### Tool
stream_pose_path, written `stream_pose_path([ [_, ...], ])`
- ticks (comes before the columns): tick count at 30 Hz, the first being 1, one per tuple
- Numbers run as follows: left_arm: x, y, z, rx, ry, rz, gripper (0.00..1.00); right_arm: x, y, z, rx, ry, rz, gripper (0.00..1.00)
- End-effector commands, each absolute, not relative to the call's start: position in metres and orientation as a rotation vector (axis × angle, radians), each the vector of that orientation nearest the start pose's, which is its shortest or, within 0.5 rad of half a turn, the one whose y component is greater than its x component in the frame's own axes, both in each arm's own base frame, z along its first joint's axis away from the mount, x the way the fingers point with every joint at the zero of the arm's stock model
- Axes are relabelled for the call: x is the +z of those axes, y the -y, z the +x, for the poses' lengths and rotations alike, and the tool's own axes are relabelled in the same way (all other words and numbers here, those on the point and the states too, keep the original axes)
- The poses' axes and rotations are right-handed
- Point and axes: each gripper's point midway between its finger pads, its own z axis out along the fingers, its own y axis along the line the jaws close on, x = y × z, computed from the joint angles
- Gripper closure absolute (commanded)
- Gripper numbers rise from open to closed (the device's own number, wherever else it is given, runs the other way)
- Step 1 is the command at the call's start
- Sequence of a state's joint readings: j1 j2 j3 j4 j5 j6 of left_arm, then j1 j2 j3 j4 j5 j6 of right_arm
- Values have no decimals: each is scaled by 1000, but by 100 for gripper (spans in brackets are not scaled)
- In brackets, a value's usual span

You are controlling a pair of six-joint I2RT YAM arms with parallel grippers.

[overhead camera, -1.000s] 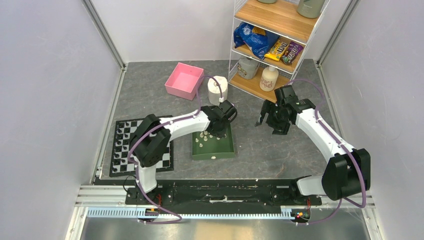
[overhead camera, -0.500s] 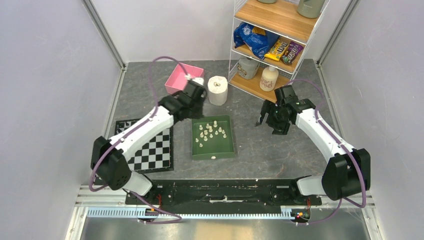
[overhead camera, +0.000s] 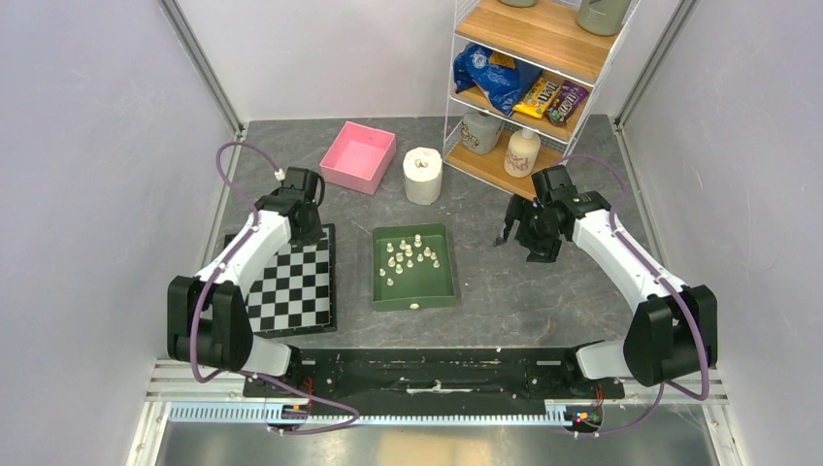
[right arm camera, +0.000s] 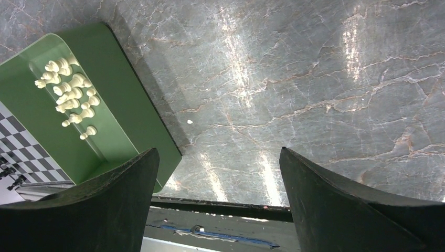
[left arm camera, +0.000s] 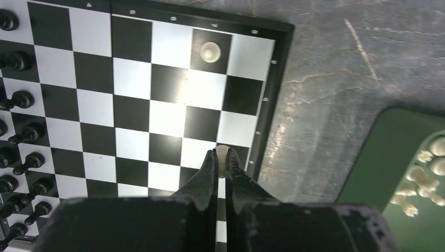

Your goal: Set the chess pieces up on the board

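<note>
Currently a cream-white piece [left arm camera: 222, 153] is clamped between the fingers of the left gripper [left arm camera: 222, 159], held over the board [left arm camera: 131, 113] close to its tray-side border. One white piece [left arm camera: 210, 51] is already stood on a dark square near the far corner. Black pieces [left arm camera: 16, 100] are ranked along the opposite side. The remaining chess pieces [overhead camera: 408, 254] are clustered in the green tray [overhead camera: 427, 291], near the board. The right gripper [right arm camera: 218, 157] is spread wide with nothing in it, over bare table [right arm camera: 315, 79].

Step judged: placement. The piece is best lowered upright and centred on one square. The grip should be eased only once the base is seated, then the fingers lifted straight up so that nothing is tipped.
</note>
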State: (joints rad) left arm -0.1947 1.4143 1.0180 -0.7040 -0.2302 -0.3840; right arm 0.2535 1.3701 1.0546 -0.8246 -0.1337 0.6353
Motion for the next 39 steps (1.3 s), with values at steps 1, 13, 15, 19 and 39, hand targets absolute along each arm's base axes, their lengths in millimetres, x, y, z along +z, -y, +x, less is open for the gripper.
stream_pose_path([
  [1, 84, 22, 314, 115, -2613, -329, 98, 127, -123, 278, 461, -2693, 468, 7],
  [13, 60, 14, 330, 115, -2645, -386, 98, 128, -125, 282, 467, -2695, 446, 3],
  [15, 58, 12, 333, 120, -2647, -394, 98, 130, -126, 284, 475, -2693, 434, 3],
  [19, 58, 8, 338, 121, -2635, -405, 98, 133, -128, 284, 489, -2687, 422, 3],
  [39, 46, 4, 349, 136, -2650, -413, 98, 130, -129, 276, 511, -2693, 435, 3],
])
